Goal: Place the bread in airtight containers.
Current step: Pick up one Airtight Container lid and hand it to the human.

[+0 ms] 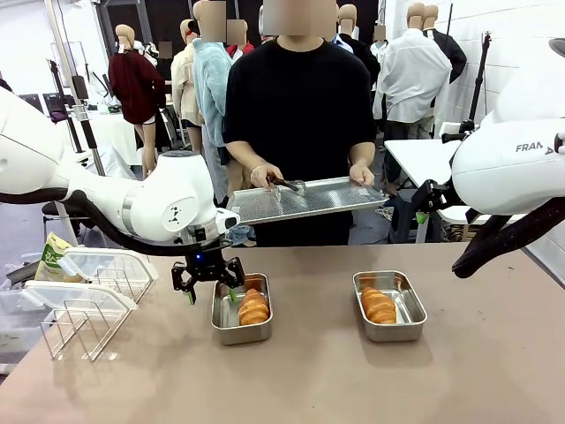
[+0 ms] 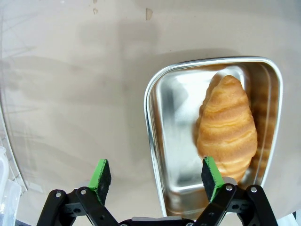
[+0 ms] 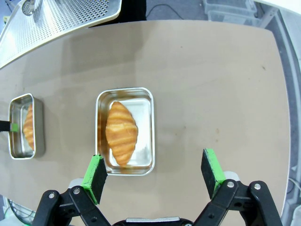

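Two steel airtight containers stand uncovered on the table, each with one golden bread roll in it. The left container (image 1: 238, 335) holds bread (image 1: 253, 307); the right container (image 1: 395, 330) holds bread (image 1: 379, 306). My left gripper (image 1: 208, 277) hangs open and empty over the left container's outer rim. In the left wrist view the gripper (image 2: 156, 176) straddles the rim of that container (image 2: 175, 117), beside the bread (image 2: 228, 125). My right gripper (image 3: 153, 173) is open and empty, high above the right container (image 3: 144, 117) and its bread (image 3: 121, 132).
Across the table a person holds a perforated metal tray (image 1: 328, 200) and tongs (image 1: 287, 185). Two clear lids (image 1: 104, 263) rest on a wire rack (image 1: 81, 327) at the table's left edge. The right wrist view also takes in the left container (image 3: 14, 141).
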Available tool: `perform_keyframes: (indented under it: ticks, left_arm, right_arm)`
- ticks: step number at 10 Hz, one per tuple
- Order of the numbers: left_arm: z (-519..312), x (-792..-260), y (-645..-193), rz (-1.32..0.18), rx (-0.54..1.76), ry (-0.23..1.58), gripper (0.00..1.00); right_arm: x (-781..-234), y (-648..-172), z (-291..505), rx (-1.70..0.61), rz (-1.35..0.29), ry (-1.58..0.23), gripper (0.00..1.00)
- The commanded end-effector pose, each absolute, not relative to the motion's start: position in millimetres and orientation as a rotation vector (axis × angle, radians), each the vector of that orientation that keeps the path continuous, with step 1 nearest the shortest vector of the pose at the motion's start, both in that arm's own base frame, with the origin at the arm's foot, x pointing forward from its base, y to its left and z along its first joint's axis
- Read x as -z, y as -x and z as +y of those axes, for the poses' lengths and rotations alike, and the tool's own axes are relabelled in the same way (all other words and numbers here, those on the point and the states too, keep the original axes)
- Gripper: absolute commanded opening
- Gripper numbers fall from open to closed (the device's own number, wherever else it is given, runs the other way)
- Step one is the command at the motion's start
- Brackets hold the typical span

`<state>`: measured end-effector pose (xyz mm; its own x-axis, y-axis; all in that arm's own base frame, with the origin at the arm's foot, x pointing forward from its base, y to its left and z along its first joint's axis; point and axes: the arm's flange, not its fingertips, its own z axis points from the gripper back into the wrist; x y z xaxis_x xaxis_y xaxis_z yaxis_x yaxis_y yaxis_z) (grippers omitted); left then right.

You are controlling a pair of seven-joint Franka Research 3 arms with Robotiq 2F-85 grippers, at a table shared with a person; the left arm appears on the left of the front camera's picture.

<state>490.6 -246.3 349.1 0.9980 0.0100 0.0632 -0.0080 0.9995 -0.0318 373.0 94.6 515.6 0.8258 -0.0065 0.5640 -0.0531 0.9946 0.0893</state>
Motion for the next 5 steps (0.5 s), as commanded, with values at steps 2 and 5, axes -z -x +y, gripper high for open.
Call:
perform_keyframes:
  ticks: [2, 5]
  left_arm:
    - [-219, -426, -463, -0.128, 0.141, 0.131, 1.00]
    - [-183, -495, -420, -0.233, 0.318, 0.230, 1.00]
  right_arm:
    - [-516, -373, 96, -0.025, -0.602, -0.104, 1.00]
    - [-516, -373, 96, -0.025, -0.602, -0.104, 1.00]
